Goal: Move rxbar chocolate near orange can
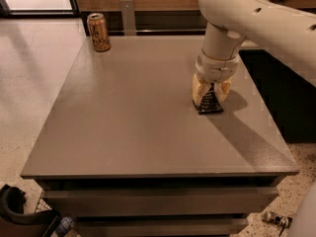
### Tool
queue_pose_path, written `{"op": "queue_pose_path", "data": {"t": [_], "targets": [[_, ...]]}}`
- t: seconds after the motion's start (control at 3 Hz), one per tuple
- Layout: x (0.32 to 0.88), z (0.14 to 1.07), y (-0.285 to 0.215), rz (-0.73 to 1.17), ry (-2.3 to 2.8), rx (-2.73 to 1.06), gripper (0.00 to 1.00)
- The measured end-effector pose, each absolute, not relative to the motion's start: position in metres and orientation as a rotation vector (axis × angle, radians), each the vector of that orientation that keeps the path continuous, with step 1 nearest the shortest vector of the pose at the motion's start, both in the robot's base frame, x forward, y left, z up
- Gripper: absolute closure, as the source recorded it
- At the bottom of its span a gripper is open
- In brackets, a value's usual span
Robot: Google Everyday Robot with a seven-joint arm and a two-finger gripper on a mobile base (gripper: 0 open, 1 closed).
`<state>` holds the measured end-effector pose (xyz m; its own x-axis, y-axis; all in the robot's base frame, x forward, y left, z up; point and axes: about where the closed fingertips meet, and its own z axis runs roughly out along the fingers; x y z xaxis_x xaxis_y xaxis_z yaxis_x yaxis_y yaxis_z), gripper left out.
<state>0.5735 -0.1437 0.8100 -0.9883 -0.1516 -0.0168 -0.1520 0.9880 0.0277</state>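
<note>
Tool (211, 94) pinching rxbar chocolate (210, 106) on table (138, 122) right side; orange can (98, 32) well apart, far-left corner.

gripper (211, 98) low, pointing down, right-centre

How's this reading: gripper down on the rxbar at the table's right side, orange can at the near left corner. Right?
Not quite. The can stands at the table's far left corner, not the near one, as the camera view shows. The rest holds: the gripper is down on the rxbar at the right side.
</note>
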Motion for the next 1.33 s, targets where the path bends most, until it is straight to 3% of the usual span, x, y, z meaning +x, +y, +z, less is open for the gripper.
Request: {"op": "queue_pose_path", "data": {"t": [0.33,1.33], "targets": [[0.573,0.823,-0.144,0.045,3.118,-0.238,1.00],[0.587,0.896,-0.120,0.014,2.910,-0.426,1.00]]}}
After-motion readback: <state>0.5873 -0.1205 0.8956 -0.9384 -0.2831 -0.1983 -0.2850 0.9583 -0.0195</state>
